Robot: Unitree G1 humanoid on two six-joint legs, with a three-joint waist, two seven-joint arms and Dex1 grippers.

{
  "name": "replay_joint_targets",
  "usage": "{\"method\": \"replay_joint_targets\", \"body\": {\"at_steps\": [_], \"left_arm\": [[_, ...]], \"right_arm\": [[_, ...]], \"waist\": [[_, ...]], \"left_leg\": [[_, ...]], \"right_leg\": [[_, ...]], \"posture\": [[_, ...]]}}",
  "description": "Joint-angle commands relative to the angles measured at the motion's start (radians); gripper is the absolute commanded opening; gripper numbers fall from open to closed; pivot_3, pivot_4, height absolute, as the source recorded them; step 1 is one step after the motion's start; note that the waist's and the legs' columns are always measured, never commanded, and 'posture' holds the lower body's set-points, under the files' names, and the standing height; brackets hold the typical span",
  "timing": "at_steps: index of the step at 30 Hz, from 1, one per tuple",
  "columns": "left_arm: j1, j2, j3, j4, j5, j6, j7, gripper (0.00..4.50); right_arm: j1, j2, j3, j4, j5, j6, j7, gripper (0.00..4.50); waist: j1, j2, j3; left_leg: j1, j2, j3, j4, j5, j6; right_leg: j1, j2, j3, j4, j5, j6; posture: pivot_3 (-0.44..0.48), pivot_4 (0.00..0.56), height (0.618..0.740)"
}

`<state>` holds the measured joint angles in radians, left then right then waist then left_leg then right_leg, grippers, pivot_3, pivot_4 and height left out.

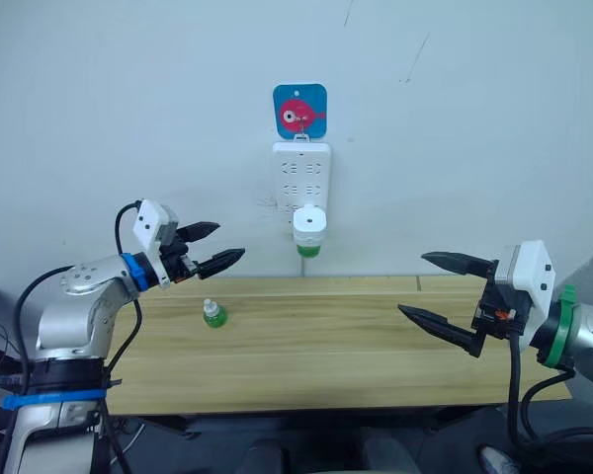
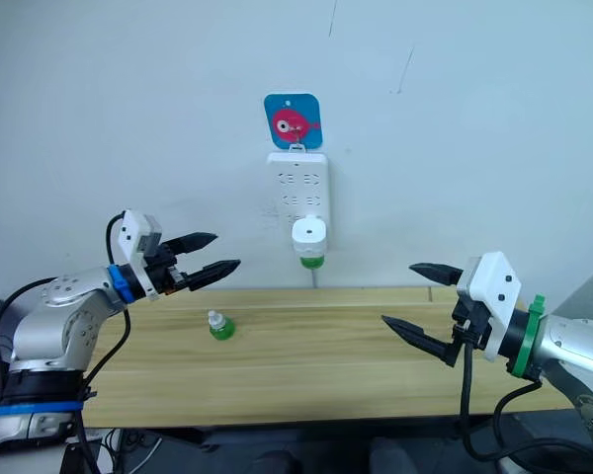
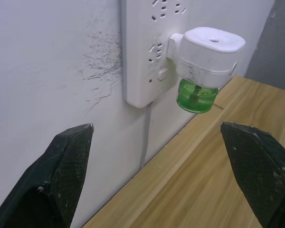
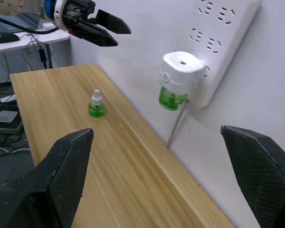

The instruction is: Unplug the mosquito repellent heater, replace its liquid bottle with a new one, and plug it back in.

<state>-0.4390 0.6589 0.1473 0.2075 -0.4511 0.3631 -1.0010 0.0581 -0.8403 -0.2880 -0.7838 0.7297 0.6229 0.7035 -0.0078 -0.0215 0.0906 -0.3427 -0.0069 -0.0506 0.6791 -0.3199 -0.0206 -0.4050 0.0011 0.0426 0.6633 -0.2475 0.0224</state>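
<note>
Both hands hang in the air above the counter with nothing in them. From the head camera, my left hand is raised near the wall on my left side, its two black fingers parted wide and pointing toward the power strip. My right hand sits out over the right end of the counter, fingers spread wide, touching nothing. The mosquito repellent heater is plugged into the lower part of the power strip on the wall, its green liquid bottle hanging beneath it, above the counter's back edge. A second small green bottle stands upright on the counter, below and slightly ahead of my left hand, well apart from the heater. A blue card with a red fish hangs on the wall above the strip.

Through my left wrist camera, my fingers stand wide apart and empty, with the heater ahead of them, its round vent hole on top and the green bottle screwed in below. The strip's cord runs down the wall to the counter.

Through my right wrist camera, my fingers are likewise spread and empty. Beyond them I see the heater in the strip, the spare bottle standing on the counter, and my left hand in the air past it.
</note>
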Motion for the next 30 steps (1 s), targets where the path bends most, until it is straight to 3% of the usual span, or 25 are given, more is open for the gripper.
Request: {"method": "replay_joint_targets", "body": {"at_steps": [1, 4, 6, 30], "left_arm": [[-0.085, -0.023, -0.03, 0.052, 0.018, -0.038, -0.03, 4.5], [-0.106, -0.033, -0.045, 0.088, 0.036, -0.067, -0.048, 4.0], [-0.127, -0.043, -0.057, 0.117, 0.055, -0.091, -0.048, 3.41], [-0.464, -0.162, -0.125, 0.653, 0.237, -0.35, -0.116, 3.41]], "right_arm": [[-0.023, 0.01, -0.001, -0.042, 0.021, 0.004, -0.032, 4.48], [-0.027, 0.013, 0.006, -0.047, 0.021, 0.009, -0.042, 4.5], [-0.035, 0.015, 0.011, -0.048, 0.019, 0.011, -0.048, 4.5], [-0.196, 0.023, 0.128, -0.08, 0.083, 0.101, -0.124, 4.5]], "waist": [[0.0, -0.001, 0.0], [-0.01, 0.0, 0.0], [-0.021, -0.001, 0.0], [-0.038, -0.002, 0.001]], "left_leg": [[0.0, 0.0, 0.0, 0.001, 0.0, 0.0], [0.0, 0.0, 0.0, 0.0, 0.0, 0.0], [0.0, 0.0, 0.0, 0.0, 0.0, 0.0], [-0.002, -0.001, 0.0, 0.001, 0.0, 0.0]], "right_leg": [[0.0, 0.0, -0.001, 0.0, 0.0, 0.0], [0.0, 0.0, 0.0, 0.0, 0.0, 0.0], [0.0, 0.0, 0.0, 0.0, 0.0, 0.0], [-0.001, 0.001, -0.001, -0.001, 0.0, 0.0]], "posture": [[-0.064, 0.069, 0.74], [-0.071, 0.069, 0.74], [-0.075, 0.068, 0.74], [-0.131, 0.069, 0.74]]}}
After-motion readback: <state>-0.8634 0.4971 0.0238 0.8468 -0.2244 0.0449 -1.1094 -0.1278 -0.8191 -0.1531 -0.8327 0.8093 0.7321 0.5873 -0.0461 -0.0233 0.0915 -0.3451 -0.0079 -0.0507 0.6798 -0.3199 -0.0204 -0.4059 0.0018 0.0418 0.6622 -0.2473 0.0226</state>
